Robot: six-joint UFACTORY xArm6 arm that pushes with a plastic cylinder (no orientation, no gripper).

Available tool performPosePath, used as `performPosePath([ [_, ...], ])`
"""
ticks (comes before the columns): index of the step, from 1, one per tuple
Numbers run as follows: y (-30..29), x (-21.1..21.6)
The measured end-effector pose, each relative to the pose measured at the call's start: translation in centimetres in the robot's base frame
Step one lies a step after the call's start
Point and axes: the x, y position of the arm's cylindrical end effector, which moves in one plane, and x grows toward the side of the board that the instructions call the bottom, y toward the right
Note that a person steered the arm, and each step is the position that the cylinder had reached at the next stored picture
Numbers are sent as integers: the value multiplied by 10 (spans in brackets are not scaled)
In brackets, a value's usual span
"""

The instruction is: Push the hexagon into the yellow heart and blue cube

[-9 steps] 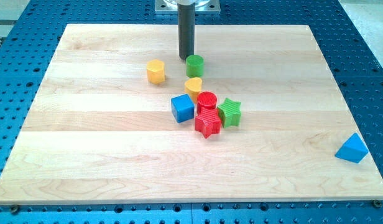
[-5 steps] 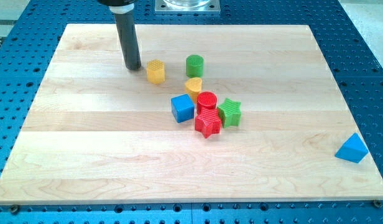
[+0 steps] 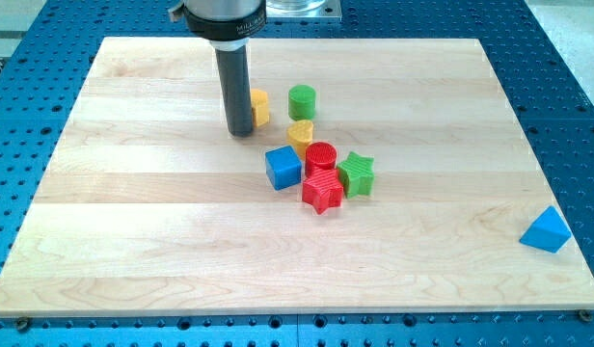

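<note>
The yellow hexagon [image 3: 260,106] stands on the wooden board [image 3: 133,212], partly hidden behind my rod. My tip [image 3: 241,132] is at the hexagon's lower left, close to it; contact cannot be told. The yellow heart [image 3: 299,133] lies to the right of the tip, below the green cylinder [image 3: 302,100]. The blue cube [image 3: 283,167] sits below and right of the tip, beside the heart.
A red cylinder [image 3: 321,155], a red star [image 3: 322,191] and a green star [image 3: 356,173] cluster right of the blue cube. A blue triangular block [image 3: 546,230] lies at the board's right edge.
My tip went from beside the green cylinder to the hexagon's left, then down and right to its lower left. The hexagon has shifted slightly right.
</note>
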Motion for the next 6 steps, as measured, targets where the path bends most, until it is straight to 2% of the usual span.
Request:
performPosePath([
  [1,-9,0],
  [2,-17,-41],
  [3,3,-104],
  [4,27,-89],
  [5,20,-76],
  [6,11,-44],
])
